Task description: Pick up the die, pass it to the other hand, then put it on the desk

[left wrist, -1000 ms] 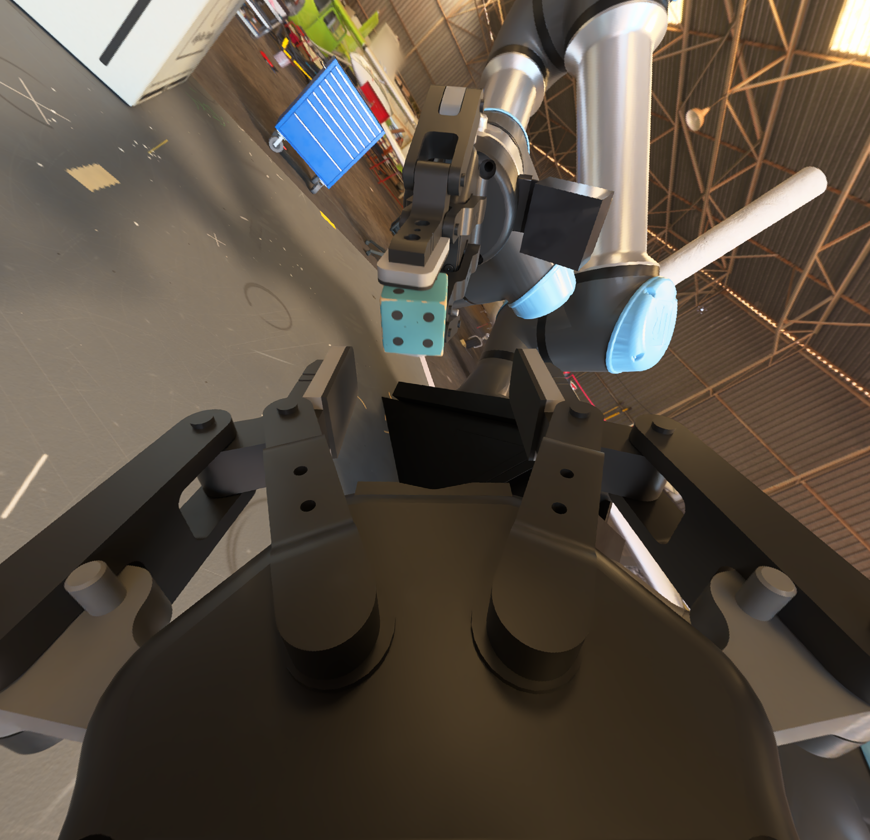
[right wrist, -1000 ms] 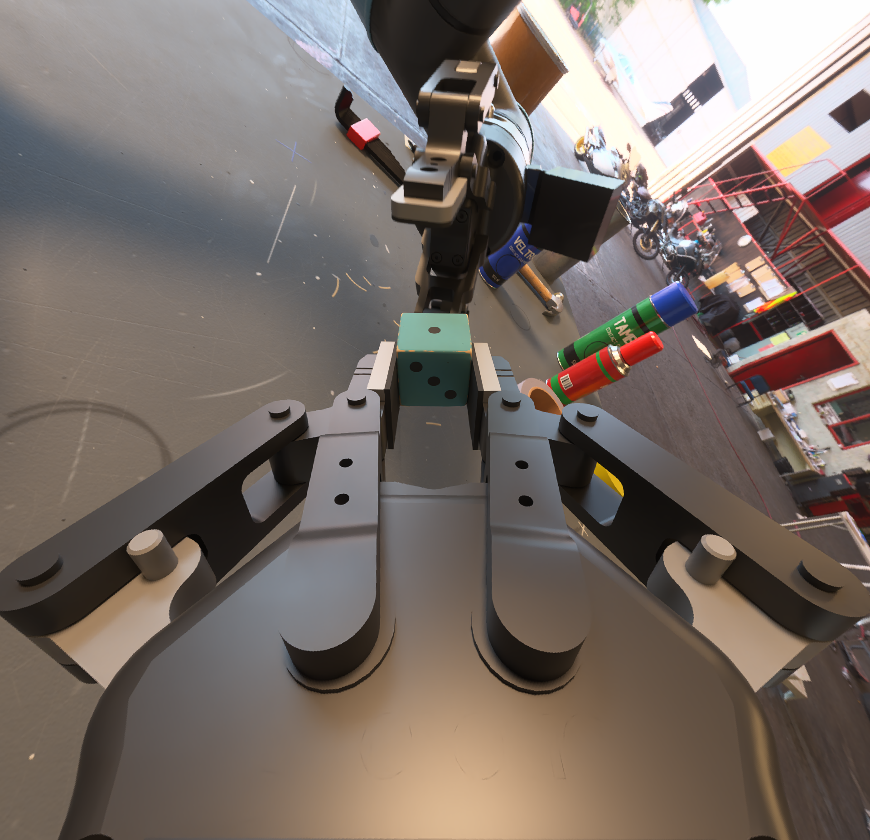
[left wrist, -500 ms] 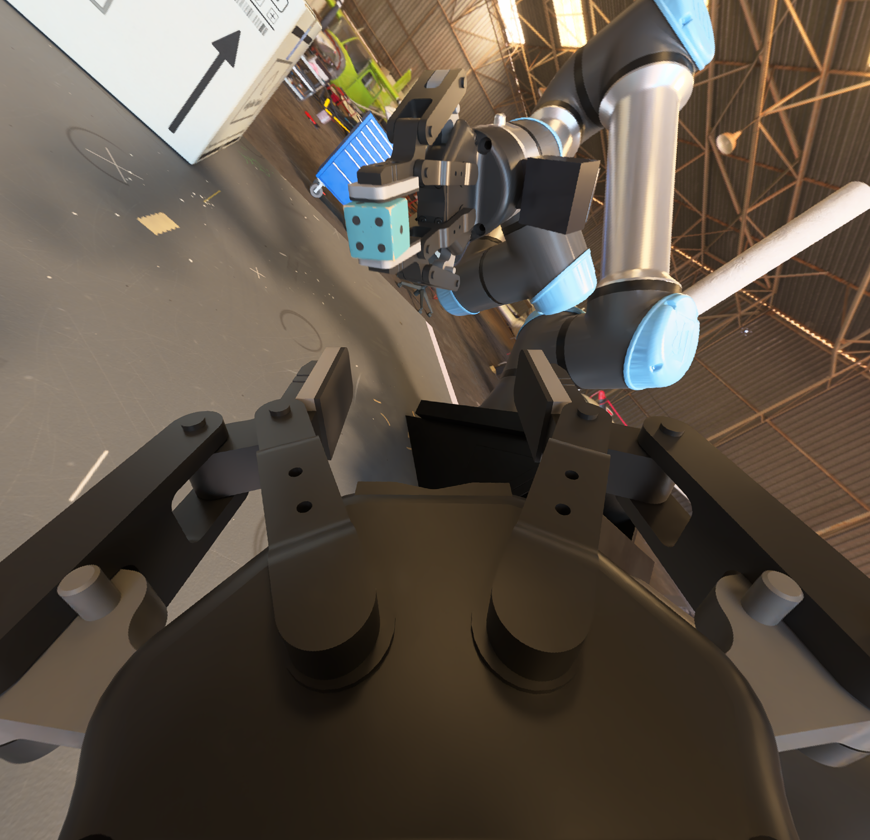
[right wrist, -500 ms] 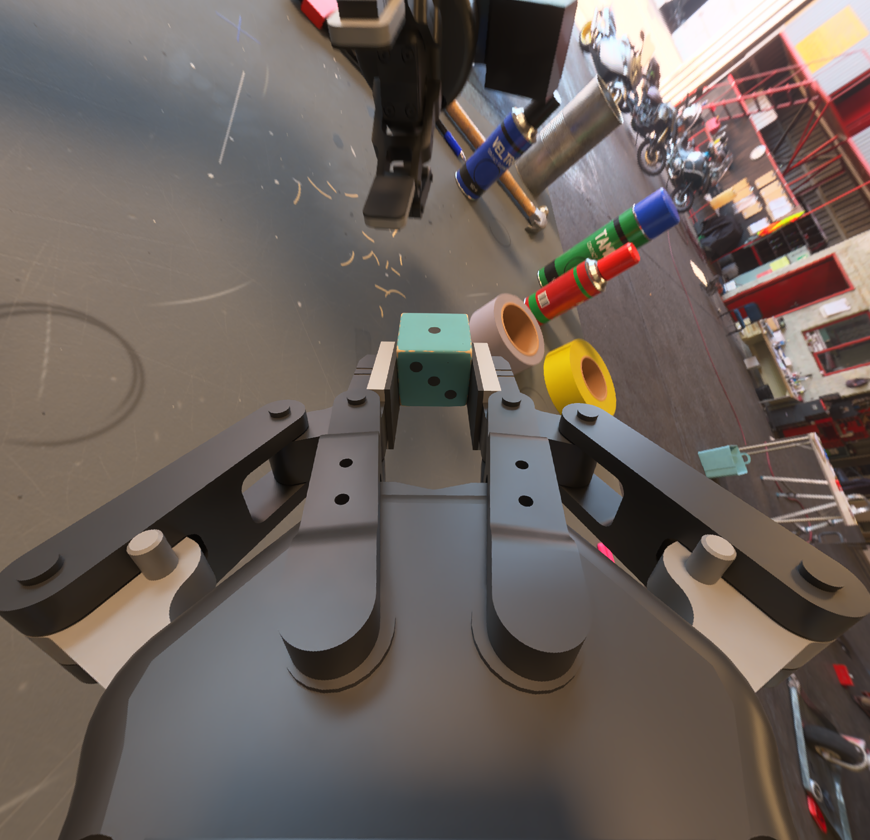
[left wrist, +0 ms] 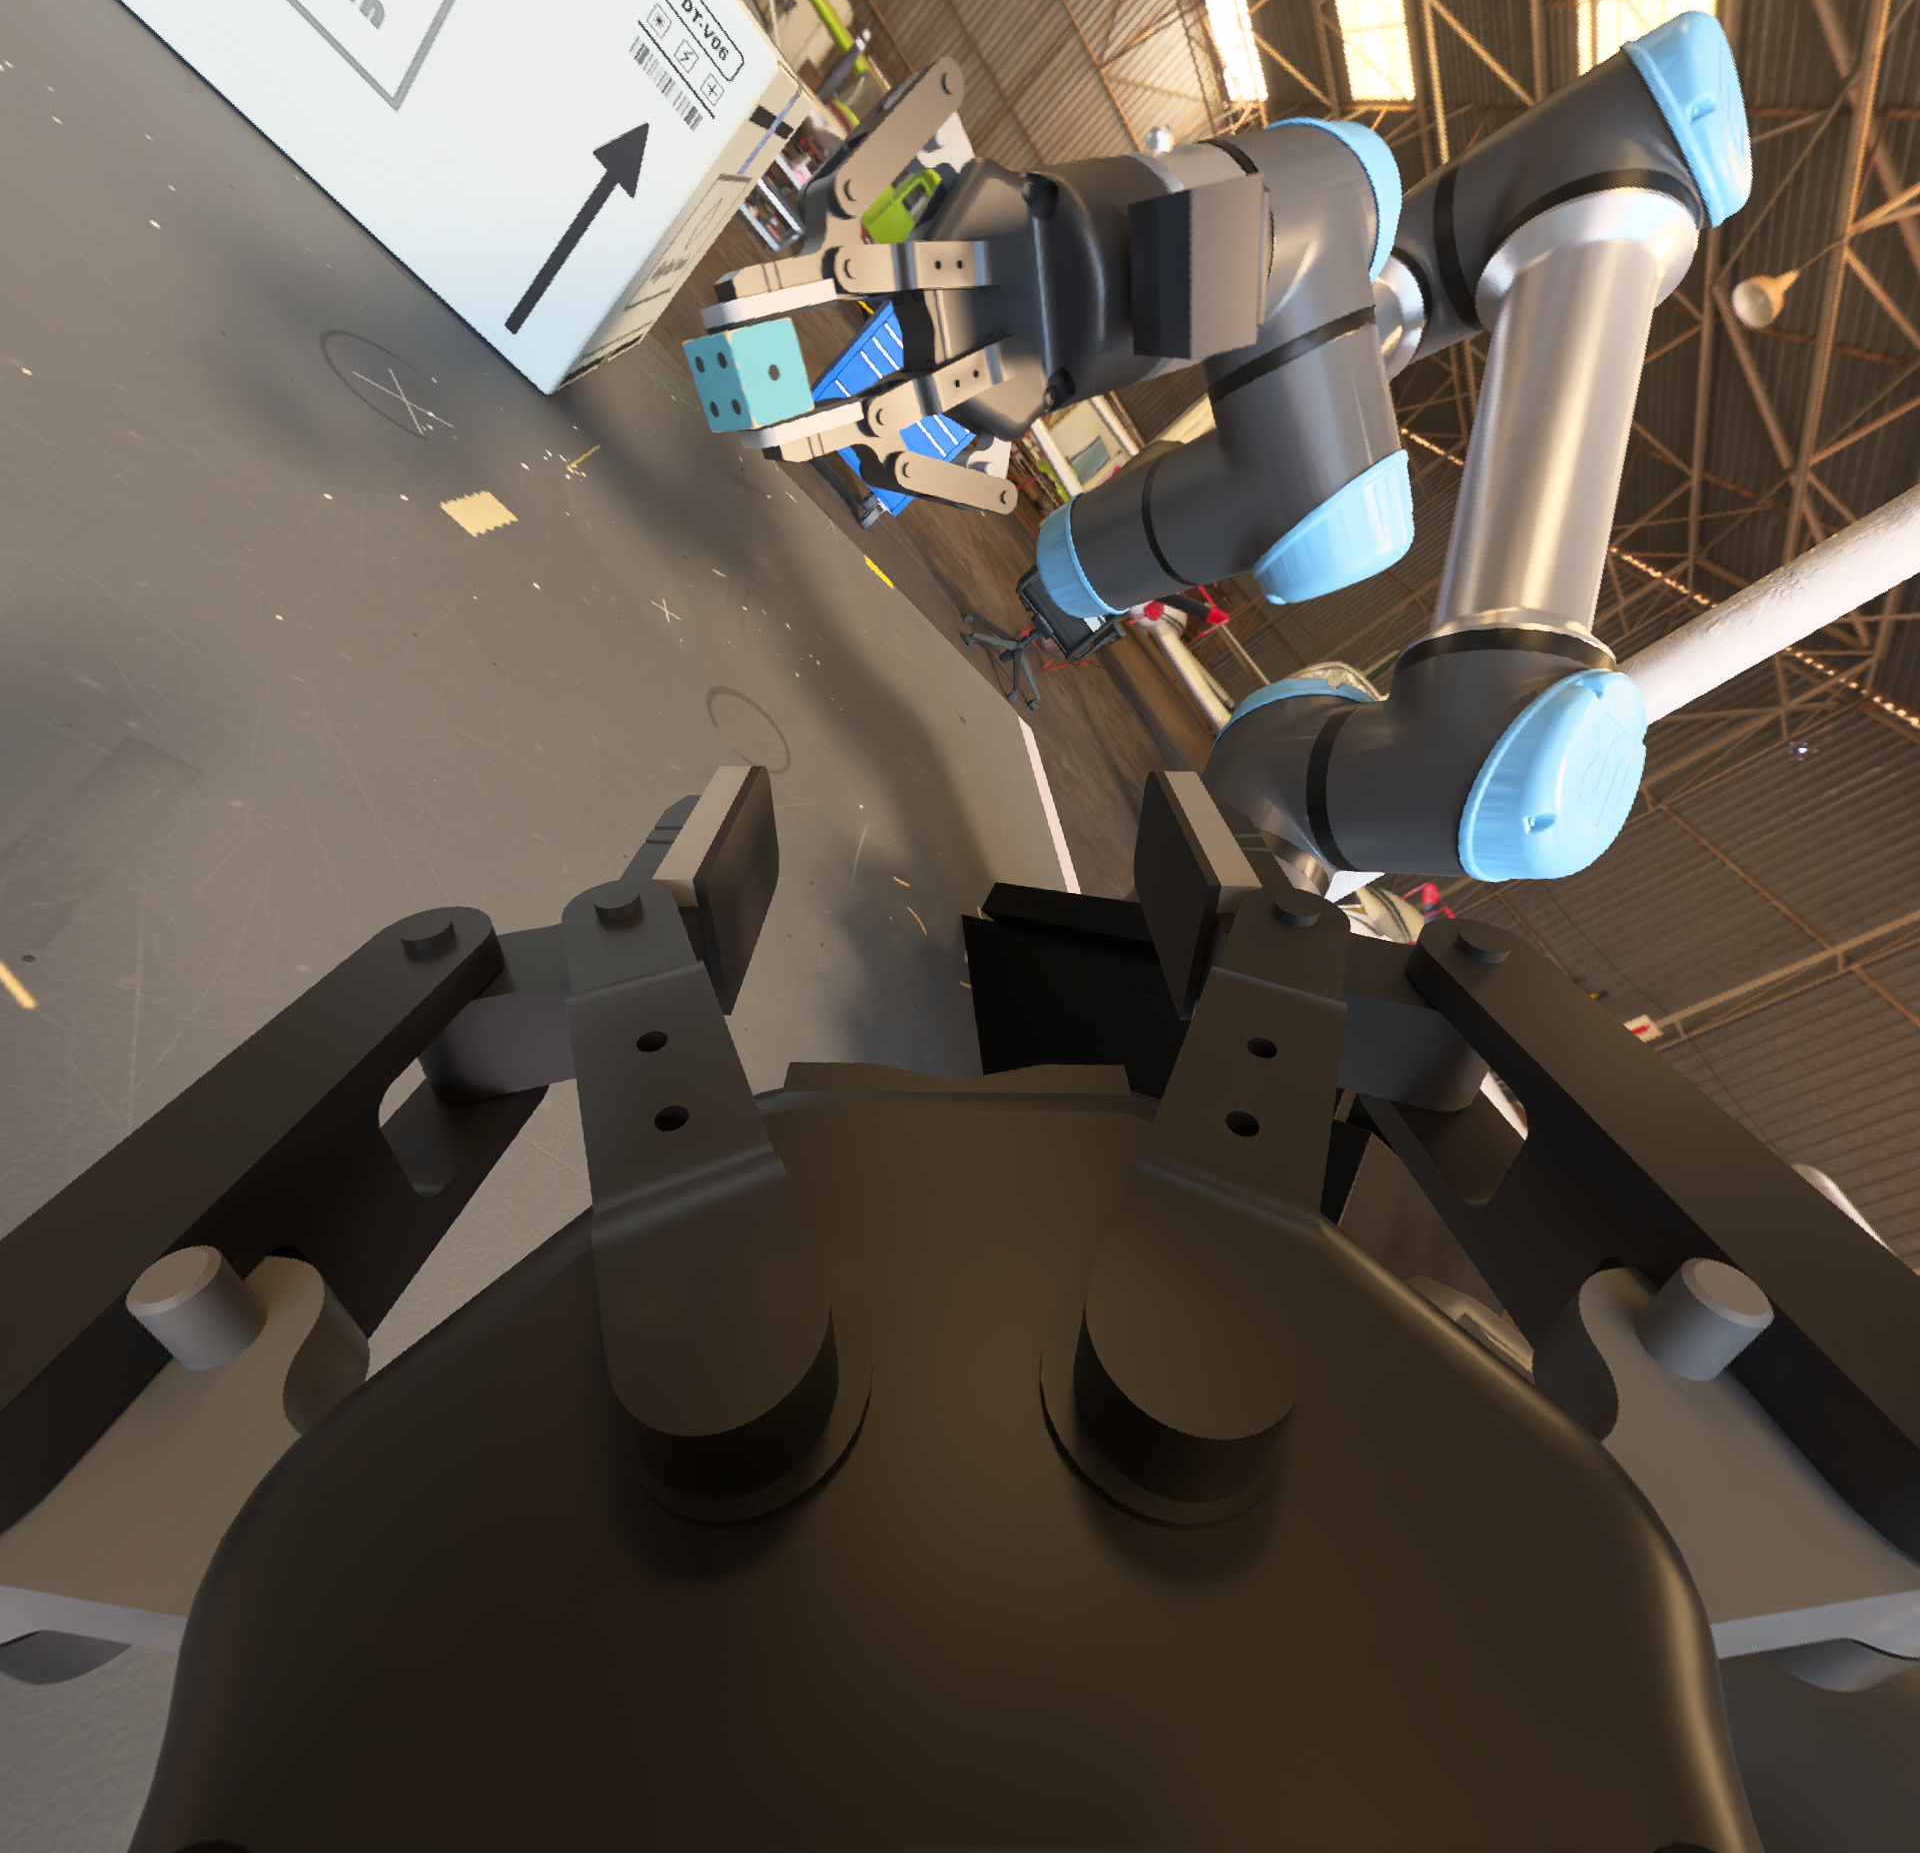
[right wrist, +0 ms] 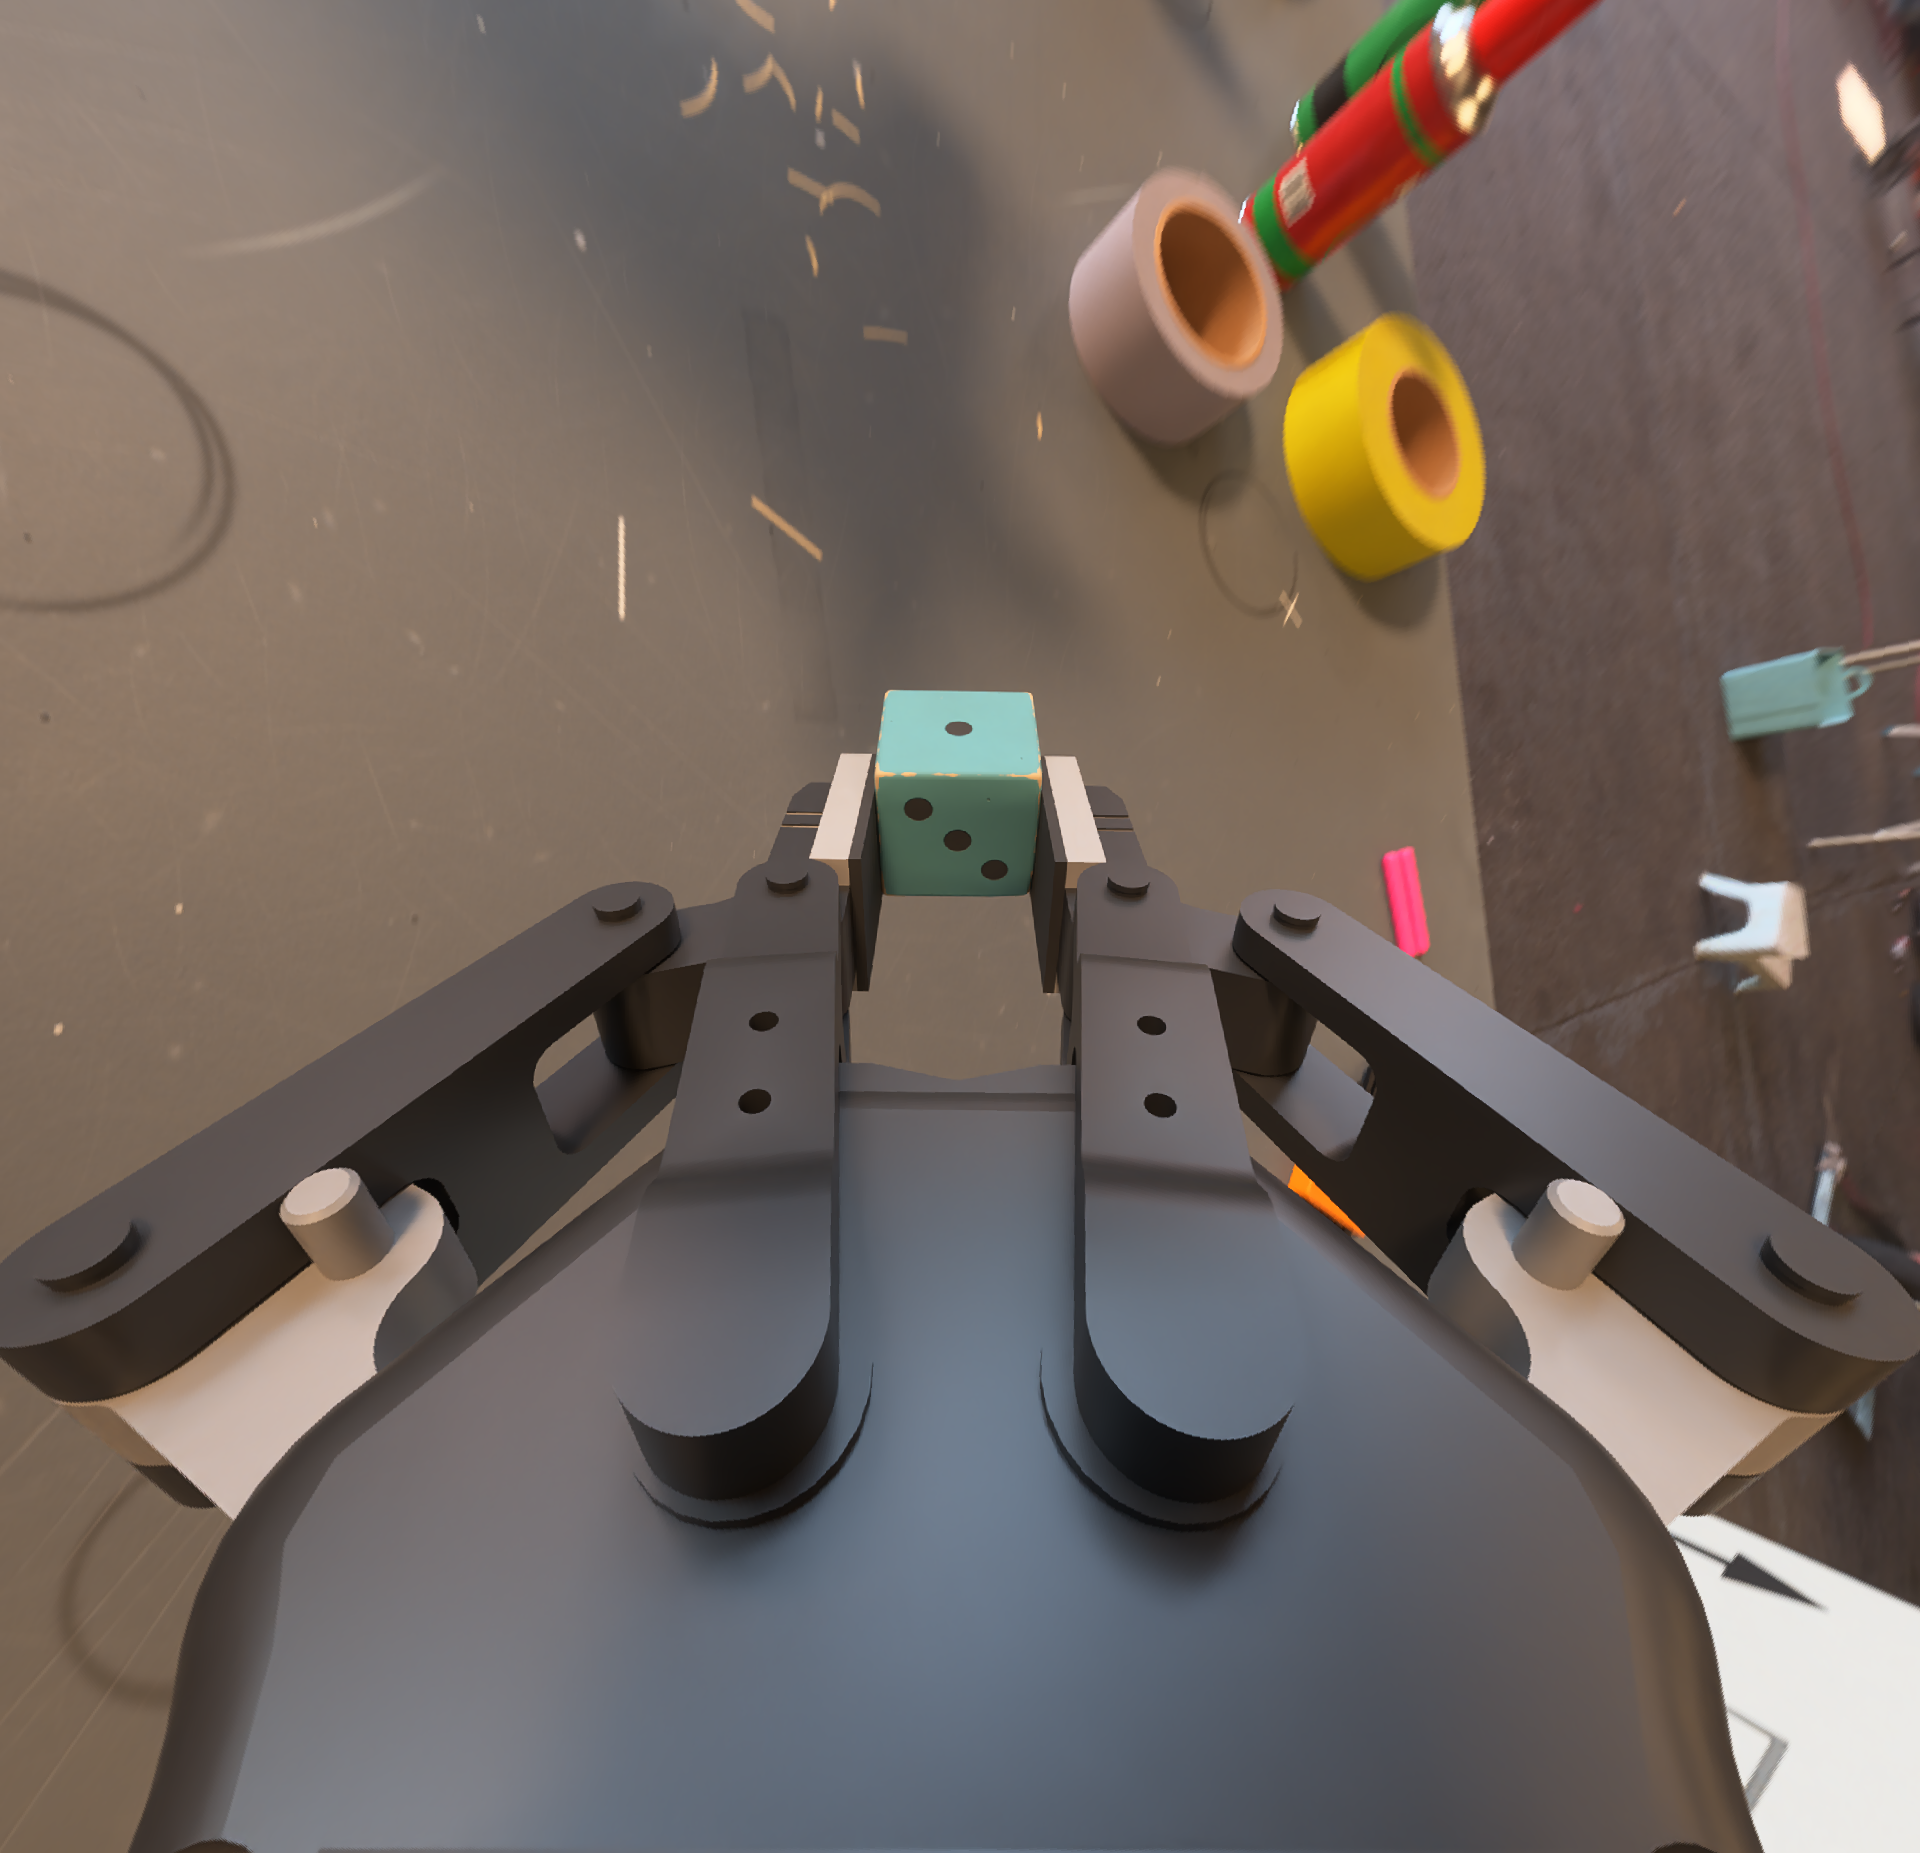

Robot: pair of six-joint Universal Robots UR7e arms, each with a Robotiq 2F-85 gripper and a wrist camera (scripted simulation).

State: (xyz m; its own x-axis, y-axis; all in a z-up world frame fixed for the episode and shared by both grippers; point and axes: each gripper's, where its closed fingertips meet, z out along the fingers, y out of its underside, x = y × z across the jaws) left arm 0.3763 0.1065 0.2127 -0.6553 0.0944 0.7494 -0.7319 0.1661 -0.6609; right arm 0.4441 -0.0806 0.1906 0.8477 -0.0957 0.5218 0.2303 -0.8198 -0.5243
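Note:
The teal die (right wrist: 957,801) with black dots sits clamped between the pads of my right gripper (right wrist: 957,827), held above the grey desk (right wrist: 416,453). In the left wrist view the same die (left wrist: 750,382) shows far off in the right gripper (left wrist: 769,369), in front of a white box. My left gripper (left wrist: 956,858) is open and empty, its fingers spread wide above the desk, well apart from the die.
A grey tape roll (right wrist: 1174,307), a yellow tape roll (right wrist: 1382,447) and red and green spray cans (right wrist: 1423,110) lie at the desk's right side. A pink marker (right wrist: 1405,899) lies near the edge. A white box with an arrow (left wrist: 499,120) stands beyond the right gripper.
The right gripper has carried the die away from my left gripper and turned toward the desk. The left gripper has dropped out of the right wrist view and stays open.

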